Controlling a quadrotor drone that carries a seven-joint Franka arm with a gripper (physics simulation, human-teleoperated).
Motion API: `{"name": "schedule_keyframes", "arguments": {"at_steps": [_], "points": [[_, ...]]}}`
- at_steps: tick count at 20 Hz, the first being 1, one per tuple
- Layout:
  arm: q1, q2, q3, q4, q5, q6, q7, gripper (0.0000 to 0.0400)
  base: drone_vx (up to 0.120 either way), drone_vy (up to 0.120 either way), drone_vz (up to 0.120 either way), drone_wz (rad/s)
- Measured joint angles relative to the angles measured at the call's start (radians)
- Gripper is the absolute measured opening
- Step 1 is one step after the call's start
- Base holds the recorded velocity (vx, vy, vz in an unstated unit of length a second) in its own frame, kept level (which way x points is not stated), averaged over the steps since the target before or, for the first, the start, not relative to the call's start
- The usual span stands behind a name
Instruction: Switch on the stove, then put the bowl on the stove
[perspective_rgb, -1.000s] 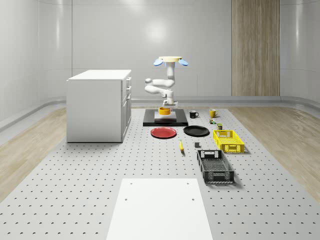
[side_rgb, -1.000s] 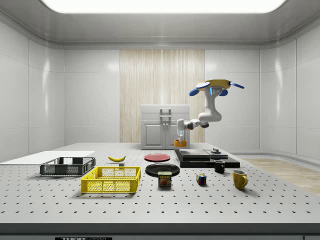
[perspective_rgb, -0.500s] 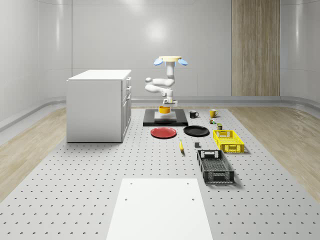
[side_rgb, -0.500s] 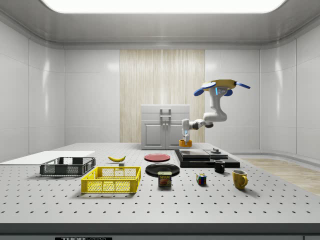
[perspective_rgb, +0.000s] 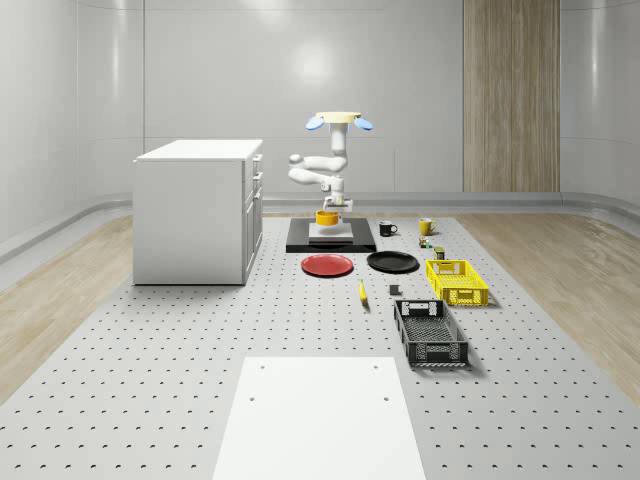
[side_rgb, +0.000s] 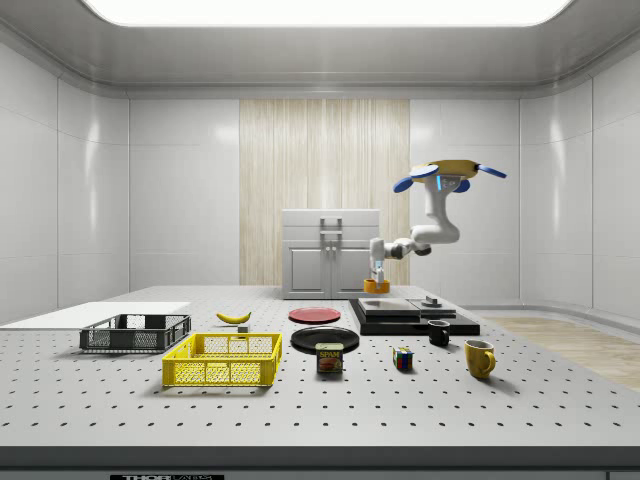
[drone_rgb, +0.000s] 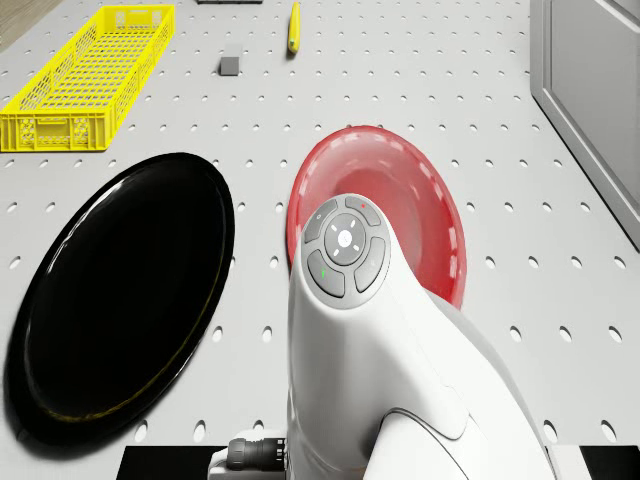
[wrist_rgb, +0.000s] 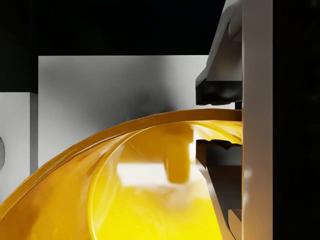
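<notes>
Bowl (wrist_rgb: 150, 190), yellow, gripped at the rim by gripper (wrist_rgb: 220, 122), one finger (wrist_rgb: 212, 90) outside the wall and one inside. Hangs just above stove (perspective_rgb: 331, 240), near the centre of the whole-scene frame, under drone (side_rgb: 450, 172) hovering over the stove's far side. Could tilt or slip from so thin a rim pinch; could also land off the light plate if released early.

The white arm (drone_rgb: 390, 380) rises from the frame's lower centre, its round button pad facing up. It partly covers a red plate (drone_rgb: 420, 200). A black plate (drone_rgb: 110, 290) lies at left. Upper left holds a yellow crate (drone_rgb: 85, 75); a banana (drone_rgb: 293, 25) and small grey block (drone_rgb: 229, 65) sit near the top.
</notes>
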Motion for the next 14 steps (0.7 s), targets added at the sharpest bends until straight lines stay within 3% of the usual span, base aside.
{"name": "schedule_keyframes", "arguments": {"at_steps": [14], "points": [[-0.029, 0.014, -0.125, 0.052, -0.116, 0.054, 0.000, 0.0100, 0.000, 0.000, 0.000, 0.000]]}}
